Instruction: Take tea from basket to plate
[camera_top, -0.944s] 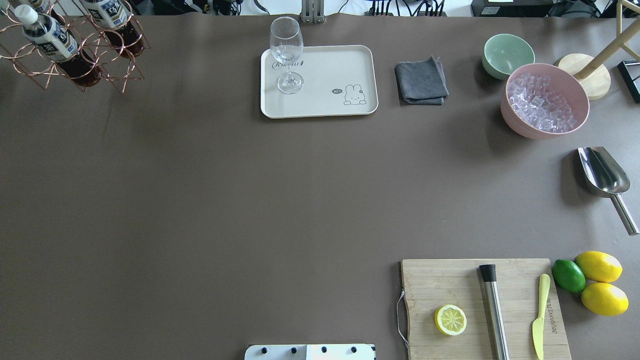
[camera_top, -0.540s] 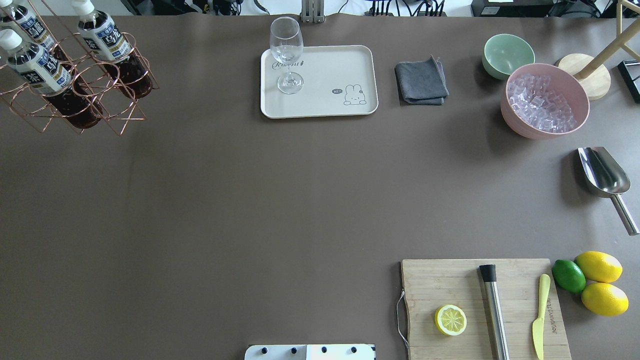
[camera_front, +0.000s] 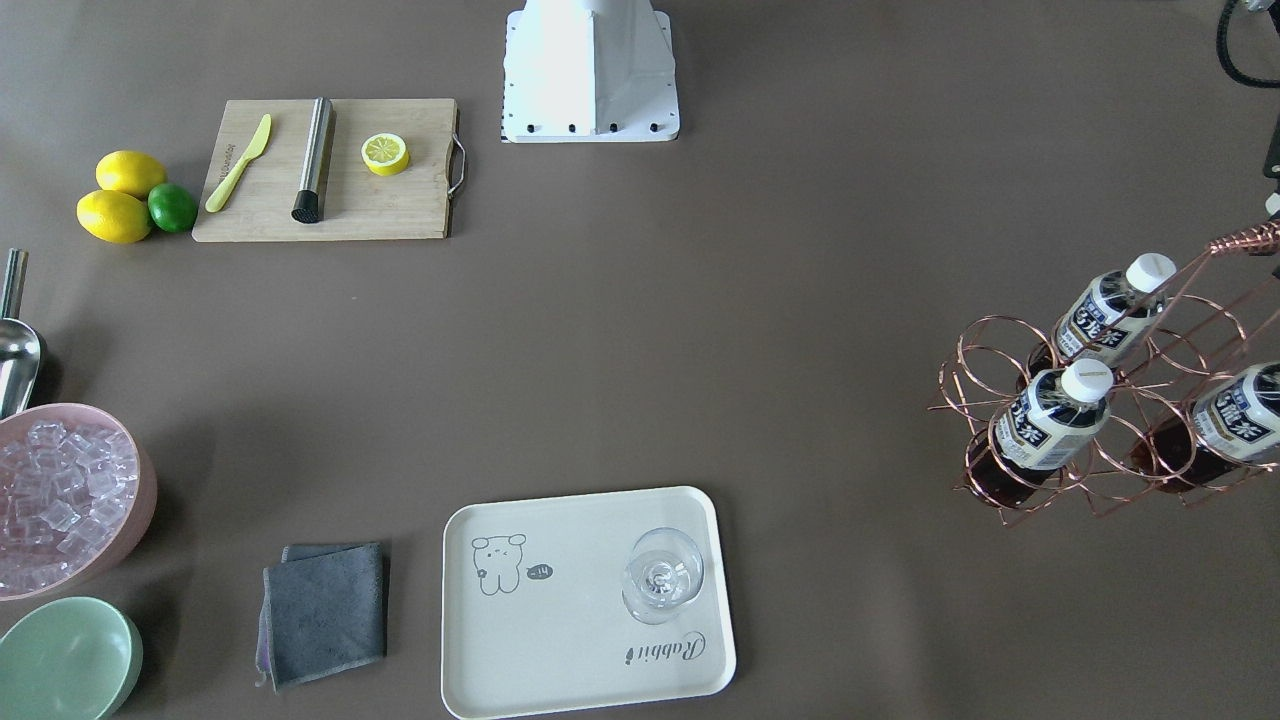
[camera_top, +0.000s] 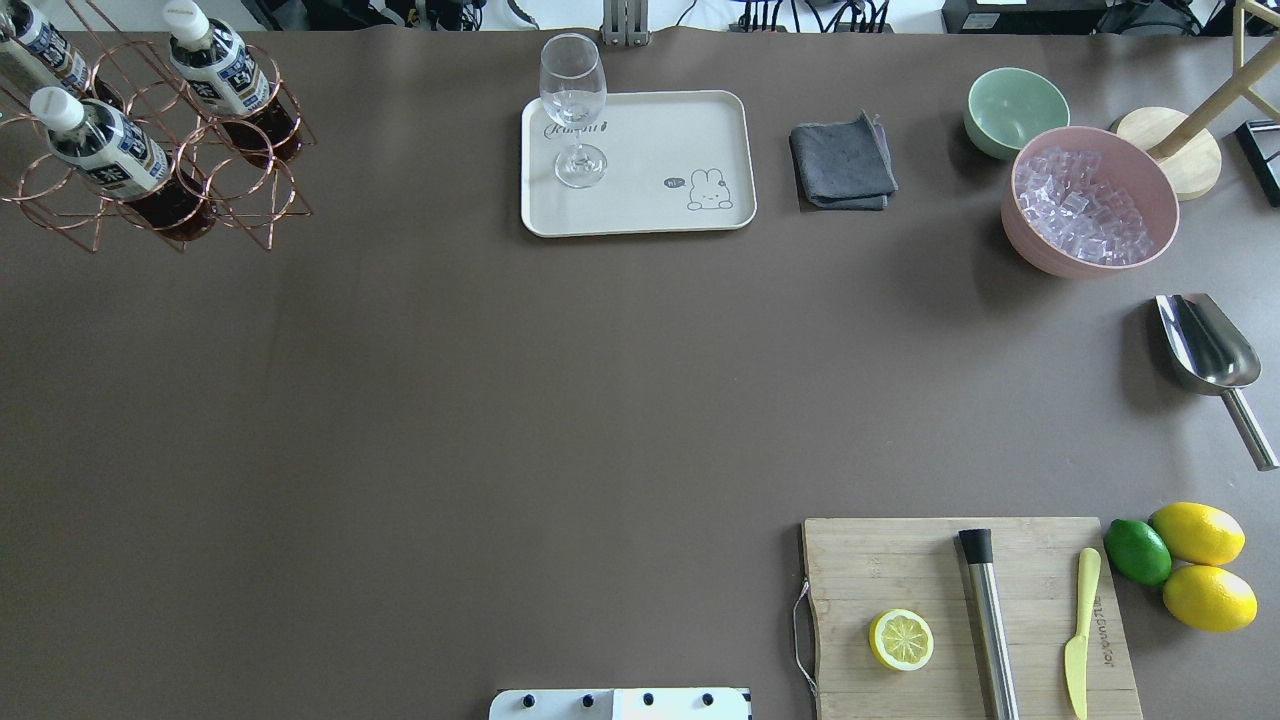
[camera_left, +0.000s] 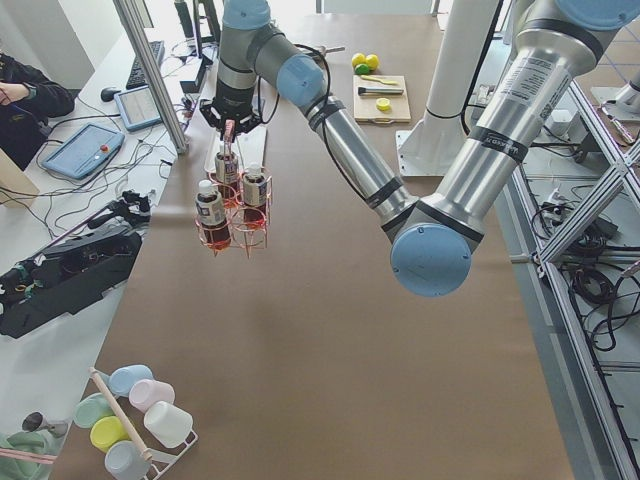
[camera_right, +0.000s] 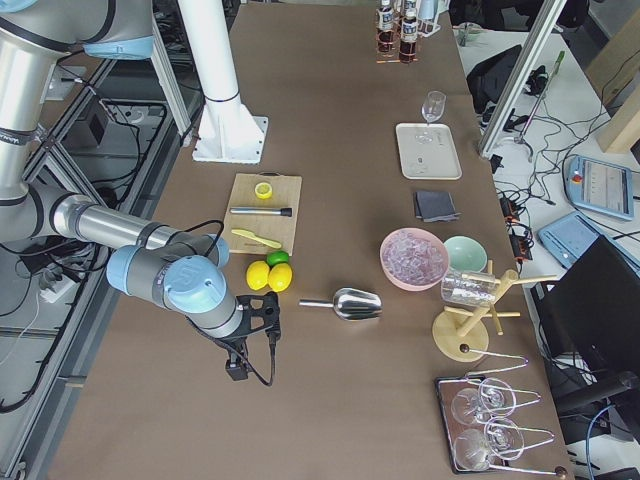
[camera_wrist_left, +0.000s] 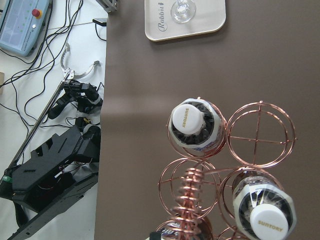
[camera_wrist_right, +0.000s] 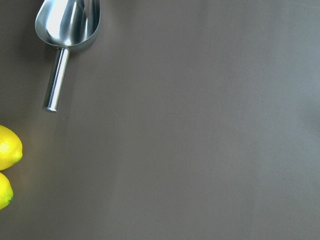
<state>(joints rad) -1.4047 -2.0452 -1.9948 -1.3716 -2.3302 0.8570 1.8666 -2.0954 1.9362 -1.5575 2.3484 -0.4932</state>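
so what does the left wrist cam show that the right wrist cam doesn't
Only the left wrist view: the basket from above with tea bottles in its rings, the plate with a wine glass on it, and cables beyond the table's edge. Only the right wrist view: a metal scoop and two lemons. Both: the bare brown table.

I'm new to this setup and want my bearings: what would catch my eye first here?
The rose-gold wire basket with three white-capped bottles of dark tea stands out, hanging from the left arm at the table's far left corner. Next come the cream rectangular tray holding a clear wine glass at the far edge, and the pink bowl of ice cubes on the far right.
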